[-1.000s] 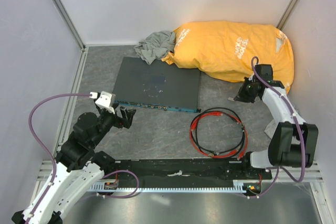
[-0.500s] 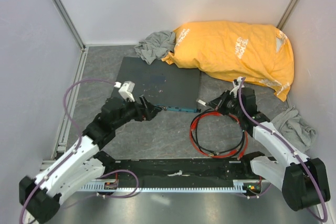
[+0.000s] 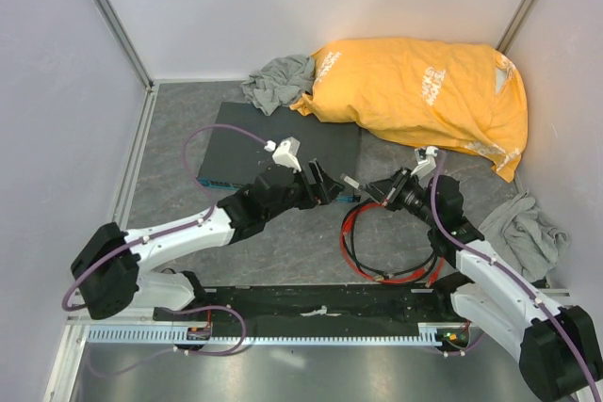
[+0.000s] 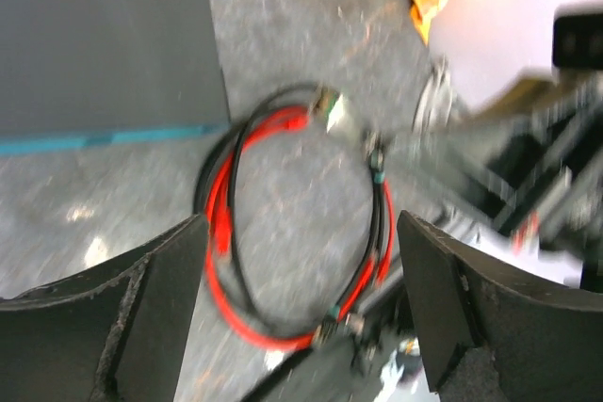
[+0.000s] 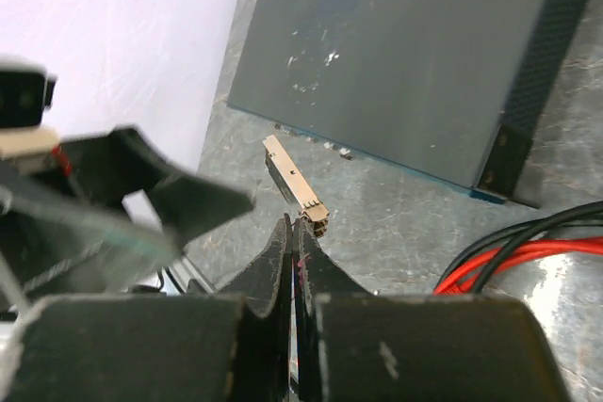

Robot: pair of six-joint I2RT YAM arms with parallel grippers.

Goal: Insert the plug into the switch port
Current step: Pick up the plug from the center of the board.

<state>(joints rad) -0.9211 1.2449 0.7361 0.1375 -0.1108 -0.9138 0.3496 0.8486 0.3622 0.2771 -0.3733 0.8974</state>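
Note:
The switch [image 3: 311,134] is a flat dark grey box; its blue-green port edge [image 5: 415,168] faces the arms. My right gripper [image 5: 296,225] is shut on the plug [image 5: 295,185], a pale metal connector sticking out past the fingertips. It hovers just in front of the port edge. A thin red line runs between the fingers. In the top view the plug [image 3: 352,181] sits between my right gripper [image 3: 375,191] and my left gripper [image 3: 327,185]. My left gripper [image 4: 301,298] is wide open and empty, above the right end of the switch's port edge.
The red and black cable coil [image 3: 391,237] lies right of the switch. A big yellow bag [image 3: 424,91] and a grey cloth [image 3: 278,77] lie behind it. Another grey cloth [image 3: 523,228] lies at the right wall. Metal rails border the floor.
My left arm has swung right across the switch's front, up to the right gripper. My right arm has come left and up from the bag, carrying the plug.

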